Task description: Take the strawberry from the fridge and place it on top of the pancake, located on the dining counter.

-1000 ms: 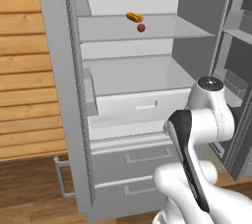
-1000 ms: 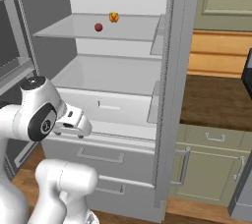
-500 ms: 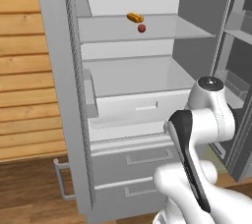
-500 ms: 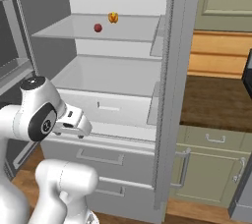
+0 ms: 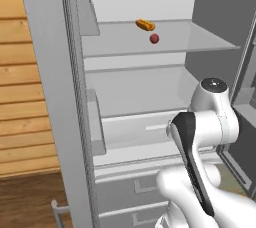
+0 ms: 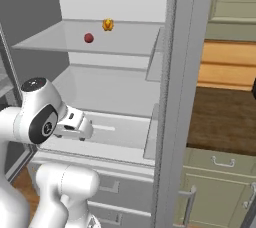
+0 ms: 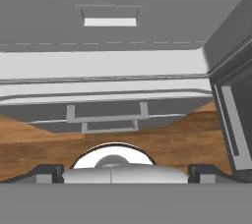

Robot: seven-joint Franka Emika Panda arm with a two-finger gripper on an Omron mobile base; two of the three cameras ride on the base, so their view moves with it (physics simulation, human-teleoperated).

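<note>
Now looking into the open fridge (image 5: 50,97) (image 6: 180,97). Can see the strawberry (image 5: 154,38) (image 6: 89,37) up on the glass shelf (image 5: 200,42) (image 6: 125,37), small, round and dark red. Can see an orange-yellow hotdog (image 5: 145,24) (image 6: 107,24) near it on the same shelf, a bit further back, not touching it. Nothing else to spot on that shelf.

Down lower, can find the white arm (image 5: 200,142) (image 6: 40,117) bent in front of the fridge, well under the glass shelf and well apart from the strawberry. From the hand view, can make out the gripper (image 7: 125,174) spread wide, with one dark finger tip (image 7: 49,171) at the left and the other at the right. Grasping nothing at all; just bare space between the two tips. Looking down past them at the grey lower drawers (image 7: 108,115) (image 5: 140,187) with their bar handles, and at the brown wooden floor (image 7: 187,139) under them.

Off to one side in the left base view, can see a wall of light wooden planks (image 5: 20,97). Off to the other side in the right base view, can see a dark brown counter top (image 6: 225,122) over pale green cupboards (image 6: 215,192).
</note>
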